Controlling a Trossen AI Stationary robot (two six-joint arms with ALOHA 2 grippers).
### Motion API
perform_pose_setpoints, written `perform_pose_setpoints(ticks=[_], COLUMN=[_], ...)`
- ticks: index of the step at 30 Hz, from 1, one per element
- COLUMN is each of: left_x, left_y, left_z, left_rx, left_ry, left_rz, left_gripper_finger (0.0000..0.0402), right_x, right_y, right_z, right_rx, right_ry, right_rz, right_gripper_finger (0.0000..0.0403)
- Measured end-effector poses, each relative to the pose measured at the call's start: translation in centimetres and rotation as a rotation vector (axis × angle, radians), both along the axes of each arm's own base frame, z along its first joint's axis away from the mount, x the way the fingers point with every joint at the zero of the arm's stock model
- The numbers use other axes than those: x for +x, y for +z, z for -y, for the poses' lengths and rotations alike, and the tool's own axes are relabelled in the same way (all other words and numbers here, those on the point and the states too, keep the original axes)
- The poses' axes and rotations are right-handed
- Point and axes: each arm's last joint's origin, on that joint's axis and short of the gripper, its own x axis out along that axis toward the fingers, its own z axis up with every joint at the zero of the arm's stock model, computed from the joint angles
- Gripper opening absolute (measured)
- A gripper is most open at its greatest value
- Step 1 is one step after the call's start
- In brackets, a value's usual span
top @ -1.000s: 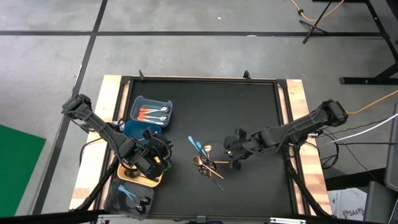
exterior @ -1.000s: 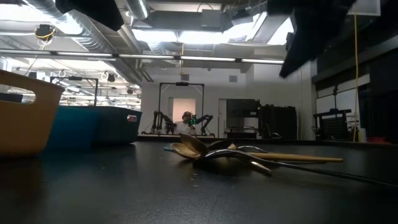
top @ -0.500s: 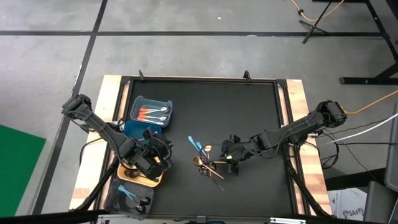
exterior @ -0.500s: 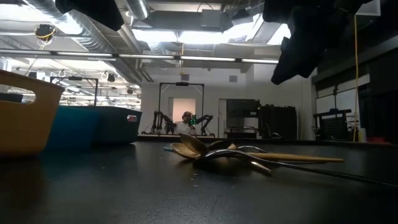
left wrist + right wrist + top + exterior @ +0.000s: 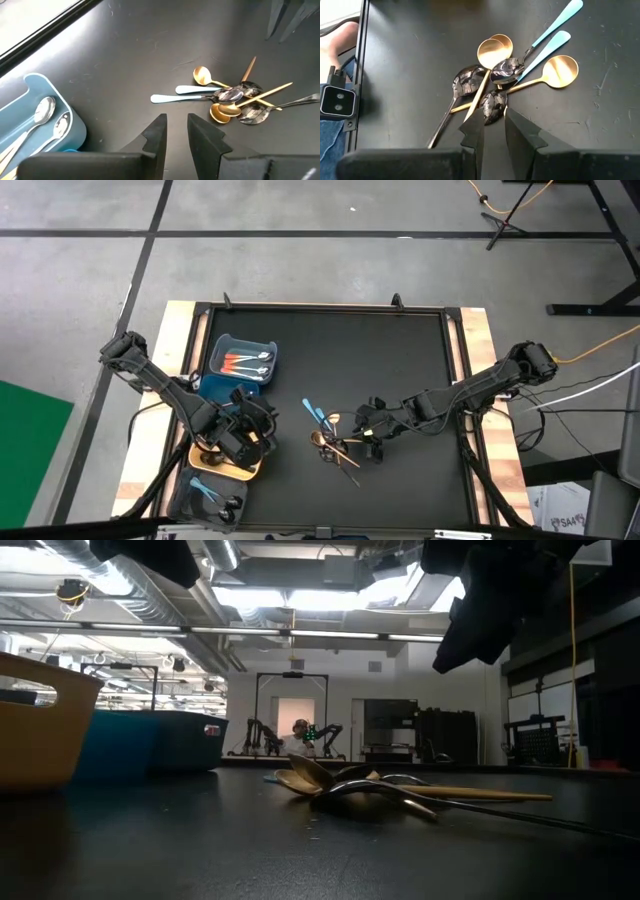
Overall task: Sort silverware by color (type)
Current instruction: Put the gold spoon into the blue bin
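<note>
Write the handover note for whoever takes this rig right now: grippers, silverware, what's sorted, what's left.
Right gripper: fingers slightly apart, holding nothing, just above the pile of spoons at mid-table.
Left gripper: slightly apart, empty, waiting over the bare tabletop beside the bins.
Done: orange-handled pieces in the blue bin; light blue pieces in the grey bin.
Left: the pile holds gold spoons, one black spoon and two light blue handled pieces, overlapping. Sort these.
</note>
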Motion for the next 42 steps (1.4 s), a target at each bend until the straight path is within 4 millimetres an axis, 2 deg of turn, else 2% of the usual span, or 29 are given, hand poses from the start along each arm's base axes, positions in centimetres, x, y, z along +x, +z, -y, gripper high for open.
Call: perform_pose_setpoints(ticks=[10, 19, 42], left_x=[0.3, 1.2, 1.2], left_y=[0.1, 0.7, 0.8], left_z=[0.2, 0.8, 0.9], left_rx=[-0.017, 0.008, 0.009], left_ry=[-0.004, -0.105, -0.109], left_rz=[0.028, 0.085, 0.086], left_gripper_finger=[0.0071, 0.0071, 0.0071], right_x=[0.0, 0.0, 0.0], right_y=[0.0, 0.0, 0.0], right_z=[0.1, 0.1, 0.3], right_rx=[-0.018, -0.019, -0.063], right_ry=[-0.016, -0.016, -0.057], right_rz=[0.003, 0.002, 0.018], right_gripper_finger=[0.0069, 0.0069, 0.0069])
